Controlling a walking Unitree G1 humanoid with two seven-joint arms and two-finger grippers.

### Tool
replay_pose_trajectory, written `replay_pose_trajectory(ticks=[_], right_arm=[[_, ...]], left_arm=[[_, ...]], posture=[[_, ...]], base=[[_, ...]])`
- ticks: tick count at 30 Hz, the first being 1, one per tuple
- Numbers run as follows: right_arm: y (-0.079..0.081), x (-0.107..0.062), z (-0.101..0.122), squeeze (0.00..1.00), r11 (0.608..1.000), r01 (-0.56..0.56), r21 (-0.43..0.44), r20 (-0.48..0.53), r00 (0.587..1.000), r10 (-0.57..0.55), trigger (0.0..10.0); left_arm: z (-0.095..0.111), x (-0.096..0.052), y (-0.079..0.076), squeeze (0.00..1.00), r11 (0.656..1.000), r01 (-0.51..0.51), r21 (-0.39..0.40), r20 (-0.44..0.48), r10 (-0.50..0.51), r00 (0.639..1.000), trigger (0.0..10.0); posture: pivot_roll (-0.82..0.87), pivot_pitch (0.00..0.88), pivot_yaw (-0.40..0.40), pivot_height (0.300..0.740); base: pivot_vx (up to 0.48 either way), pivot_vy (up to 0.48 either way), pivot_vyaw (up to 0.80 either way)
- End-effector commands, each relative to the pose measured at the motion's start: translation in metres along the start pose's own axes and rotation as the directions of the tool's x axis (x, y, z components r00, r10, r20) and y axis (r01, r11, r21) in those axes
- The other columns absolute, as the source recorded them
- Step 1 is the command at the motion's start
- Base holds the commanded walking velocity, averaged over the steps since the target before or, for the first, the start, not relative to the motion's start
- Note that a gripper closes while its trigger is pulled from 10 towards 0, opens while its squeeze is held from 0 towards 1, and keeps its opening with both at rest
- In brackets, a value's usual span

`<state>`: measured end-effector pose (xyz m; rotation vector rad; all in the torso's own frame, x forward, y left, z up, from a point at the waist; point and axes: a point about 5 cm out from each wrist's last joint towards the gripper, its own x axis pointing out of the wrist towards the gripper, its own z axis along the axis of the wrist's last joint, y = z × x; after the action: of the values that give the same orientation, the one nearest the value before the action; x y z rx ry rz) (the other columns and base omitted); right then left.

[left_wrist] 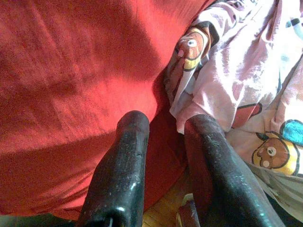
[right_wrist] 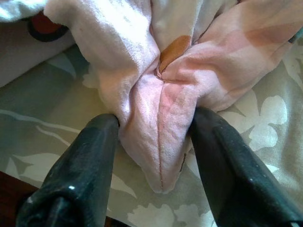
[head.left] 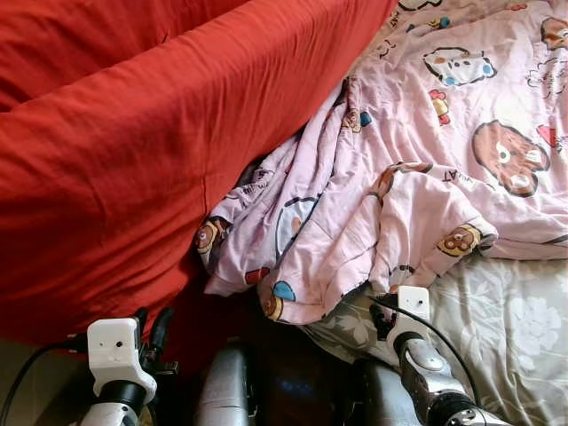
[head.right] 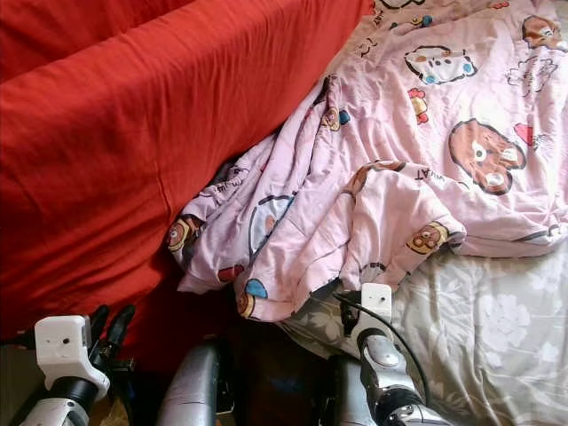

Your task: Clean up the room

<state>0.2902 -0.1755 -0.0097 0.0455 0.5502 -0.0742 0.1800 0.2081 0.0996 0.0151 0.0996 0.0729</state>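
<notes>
Pink cartoon-print quilt (head.left: 417,169) is seen rumpled across the bed from 12 to 3 o'clock, beside a red blanket (head.left: 133,151) at 10 o'clock, with the grey floral bedsheet (head.left: 506,328) bared at 4 o'clock. A fold of its lower edge is bracketed by the parted fingers of the right end effector (right_wrist: 156,142) at 5 o'clock, not yet clamped. The left end effector (left_wrist: 163,161), fingers apart and empty, is held at 7 o'clock near the blanket, so the tidying is judged barely begun, the bedding being still unspread.
</notes>
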Motion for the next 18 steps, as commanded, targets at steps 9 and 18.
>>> replay_pose_trajectory(ticks=[9,18], right_arm=[[-0.0021,-0.0049,-0.0203,0.00,1.000,0.007,-0.026,-0.084,0.996,-0.009,0.0],[-0.0017,-0.0048,-0.0211,0.00,0.999,0.002,-0.041,-0.098,0.995,-0.006,0.0]], left_arm=[[-0.0057,-0.0080,-0.0004,0.00,1.000,0.000,-0.021,-0.046,-0.001,0.999,10.0],[-0.0085,-0.0087,-0.0029,0.00,0.999,0.002,-0.032,-0.056,-0.004,0.998,10.0]], posture=[[0.25,0.323,0.017,0.642],[0.25,0.322,0.010,0.642]], base=[[0.000,0.000,0.00],[0.000,0.000,0.00]])
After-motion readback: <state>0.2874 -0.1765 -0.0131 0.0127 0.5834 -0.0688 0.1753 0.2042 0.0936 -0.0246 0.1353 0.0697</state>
